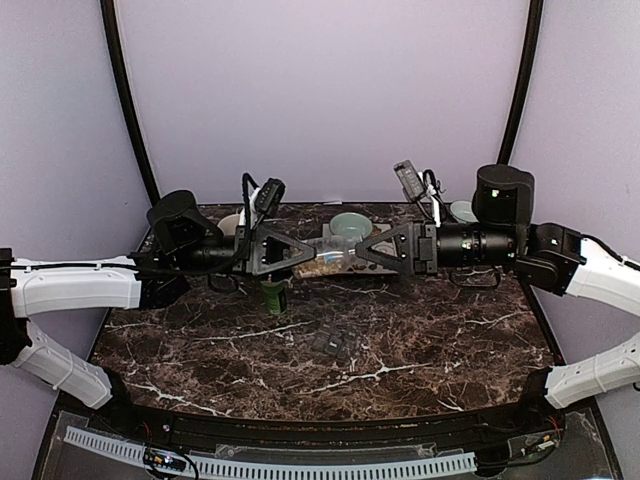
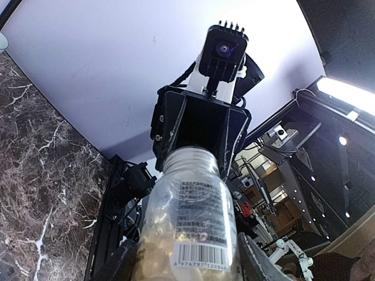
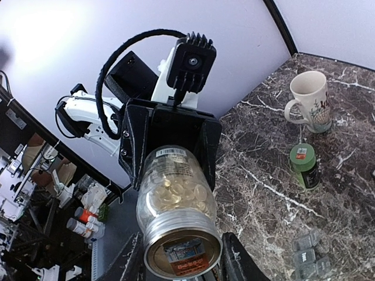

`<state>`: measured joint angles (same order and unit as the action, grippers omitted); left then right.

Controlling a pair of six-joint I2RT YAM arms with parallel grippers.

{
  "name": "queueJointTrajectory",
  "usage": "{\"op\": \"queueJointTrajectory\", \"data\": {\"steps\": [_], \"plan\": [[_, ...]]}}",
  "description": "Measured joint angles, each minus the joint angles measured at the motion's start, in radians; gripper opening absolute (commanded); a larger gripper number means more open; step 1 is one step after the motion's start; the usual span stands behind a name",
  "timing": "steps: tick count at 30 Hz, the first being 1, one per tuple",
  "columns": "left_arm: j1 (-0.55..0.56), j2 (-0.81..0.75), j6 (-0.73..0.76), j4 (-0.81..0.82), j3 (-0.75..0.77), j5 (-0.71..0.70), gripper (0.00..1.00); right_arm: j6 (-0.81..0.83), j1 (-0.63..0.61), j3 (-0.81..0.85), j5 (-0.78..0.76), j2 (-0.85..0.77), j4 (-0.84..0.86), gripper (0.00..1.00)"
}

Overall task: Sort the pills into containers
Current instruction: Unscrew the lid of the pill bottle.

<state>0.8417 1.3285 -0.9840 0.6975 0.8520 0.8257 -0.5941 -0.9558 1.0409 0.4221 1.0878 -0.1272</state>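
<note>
A clear pill bottle [image 1: 330, 258] hangs level above the table, held between both grippers. My left gripper [image 1: 305, 262] is shut on its base end; in the left wrist view the bottle [image 2: 190, 216] fills the space between the fingers [image 2: 123, 260]. My right gripper [image 1: 362, 256] is shut on its neck end [image 3: 181, 252], which has a silvery seal. Pale tan pills [image 3: 179, 196] lie inside the bottle. The dark grey three-compartment container strip [image 1: 333, 343] lies on the marble below and also shows in the right wrist view [image 3: 307, 257]. I see no loose pills.
A green-capped bottle [image 1: 272, 297] stands below the left gripper and shows in the right wrist view [image 3: 304, 165]. A cream mug [image 3: 309, 100] stands at the back left. A pale green bowl [image 1: 350, 226] sits at the back centre, with a light grey patterned board under and around it.
</note>
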Motion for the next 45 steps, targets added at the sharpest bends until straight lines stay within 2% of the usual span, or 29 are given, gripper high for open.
{"op": "queueJointTrajectory", "data": {"steps": [9,24,28,40,45], "plan": [[0.0,0.001,-0.061,0.019,-0.004,0.004,0.0,0.14,-0.006,-0.014,-0.017,-0.008,0.023,0.25],[0.003,0.027,-0.117,0.101,-0.025,0.004,0.0,0.222,-0.014,-0.026,-0.042,-0.022,0.018,0.27],[0.003,0.029,-0.121,0.106,-0.027,0.006,0.0,0.237,-0.019,-0.026,-0.051,-0.022,0.014,0.33],[0.002,0.05,-0.128,0.154,-0.028,0.021,0.0,0.254,-0.02,-0.023,-0.064,-0.013,-0.003,0.63],[0.002,0.053,-0.129,0.178,-0.028,0.027,0.0,0.245,-0.019,-0.022,-0.064,-0.012,-0.008,0.68]]}}
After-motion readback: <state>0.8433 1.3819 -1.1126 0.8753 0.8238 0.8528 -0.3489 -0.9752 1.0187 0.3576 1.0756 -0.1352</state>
